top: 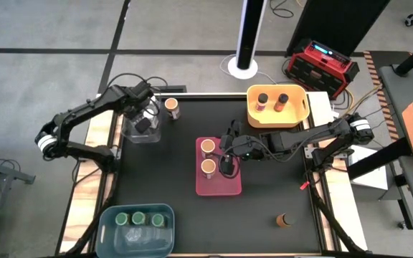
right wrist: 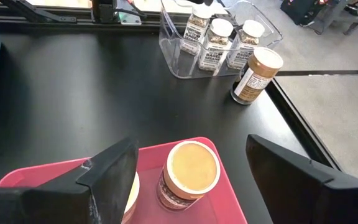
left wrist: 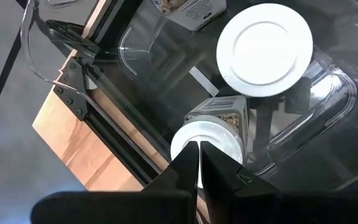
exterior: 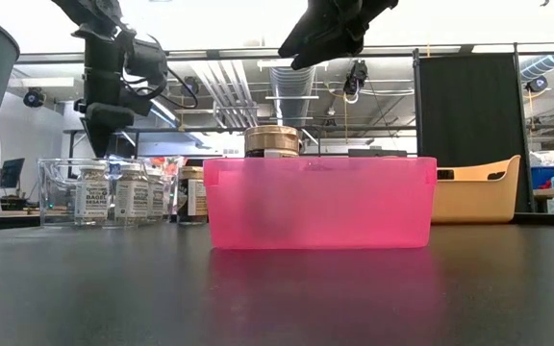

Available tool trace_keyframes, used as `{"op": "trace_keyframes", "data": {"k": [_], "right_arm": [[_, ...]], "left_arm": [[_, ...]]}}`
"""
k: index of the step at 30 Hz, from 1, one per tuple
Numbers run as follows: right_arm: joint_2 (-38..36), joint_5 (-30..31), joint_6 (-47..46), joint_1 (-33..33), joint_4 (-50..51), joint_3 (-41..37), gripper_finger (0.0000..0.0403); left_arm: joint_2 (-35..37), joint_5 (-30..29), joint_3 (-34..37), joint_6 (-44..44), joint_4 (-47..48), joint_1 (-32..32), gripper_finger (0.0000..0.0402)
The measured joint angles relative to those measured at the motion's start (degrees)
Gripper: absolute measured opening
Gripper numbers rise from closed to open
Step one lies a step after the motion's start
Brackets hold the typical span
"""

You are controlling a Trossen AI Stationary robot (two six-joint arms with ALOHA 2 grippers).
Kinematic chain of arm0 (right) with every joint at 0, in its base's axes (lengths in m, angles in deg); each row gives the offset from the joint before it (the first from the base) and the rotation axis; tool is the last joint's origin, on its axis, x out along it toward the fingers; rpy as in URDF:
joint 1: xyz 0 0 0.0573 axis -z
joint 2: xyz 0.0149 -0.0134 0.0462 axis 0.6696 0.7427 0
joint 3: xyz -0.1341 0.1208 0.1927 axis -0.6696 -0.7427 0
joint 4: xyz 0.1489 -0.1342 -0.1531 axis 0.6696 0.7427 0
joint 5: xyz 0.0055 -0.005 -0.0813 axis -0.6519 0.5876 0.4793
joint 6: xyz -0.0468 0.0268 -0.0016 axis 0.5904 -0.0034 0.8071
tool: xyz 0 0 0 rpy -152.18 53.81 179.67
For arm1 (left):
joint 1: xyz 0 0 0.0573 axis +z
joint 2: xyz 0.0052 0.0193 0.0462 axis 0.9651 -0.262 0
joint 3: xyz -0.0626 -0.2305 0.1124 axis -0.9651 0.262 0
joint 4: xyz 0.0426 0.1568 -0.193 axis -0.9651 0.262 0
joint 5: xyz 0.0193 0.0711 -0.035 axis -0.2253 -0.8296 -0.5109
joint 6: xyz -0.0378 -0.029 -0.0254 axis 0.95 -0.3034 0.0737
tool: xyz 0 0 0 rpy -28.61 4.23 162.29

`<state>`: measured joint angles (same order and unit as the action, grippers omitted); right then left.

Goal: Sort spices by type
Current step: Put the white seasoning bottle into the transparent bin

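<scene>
Two orange-lidded jars (top: 208,156) sit in the pink bin (top: 219,188), right below the right gripper (top: 227,159), jaws wide, empty. Left gripper (top: 143,123), shut, hovers over the clear bin (top: 129,132). Most look sorted; stray orange-lidded jar (top: 171,108) and brown-lidded jar (top: 285,220) remain.

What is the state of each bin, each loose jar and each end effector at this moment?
Pink bin: holds two orange-lidded jars, upright.
Yellow bin: holds two dark-lidded jars.
Blue bin: holds green-lidded jars.
Clear bin: holds white-lidded jars, upright.
Orange-lidded jar beside clear bin: upright on table.
Brown-lidded jar: alone on table.
Left end effector: shut, above clear bin.
Right end effector: open, over pink bin.
</scene>
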<state>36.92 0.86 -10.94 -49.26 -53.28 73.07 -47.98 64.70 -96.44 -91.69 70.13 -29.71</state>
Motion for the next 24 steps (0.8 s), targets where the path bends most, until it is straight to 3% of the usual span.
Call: {"op": "trace_keyframes", "data": {"k": [11,24], "right_arm": [[0.00,0.00,0.00,0.00,0.01,-0.15,0.0302],[0.00,0.00,-0.37,0.00,0.00,-0.17,0.0287]], "left_arm": [[0.03,1.86,0.15,0.71,-0.22,0.00,0.0000],[0.04,1.91,0.81,1.10,-1.15,0.00,0.0000]]}}
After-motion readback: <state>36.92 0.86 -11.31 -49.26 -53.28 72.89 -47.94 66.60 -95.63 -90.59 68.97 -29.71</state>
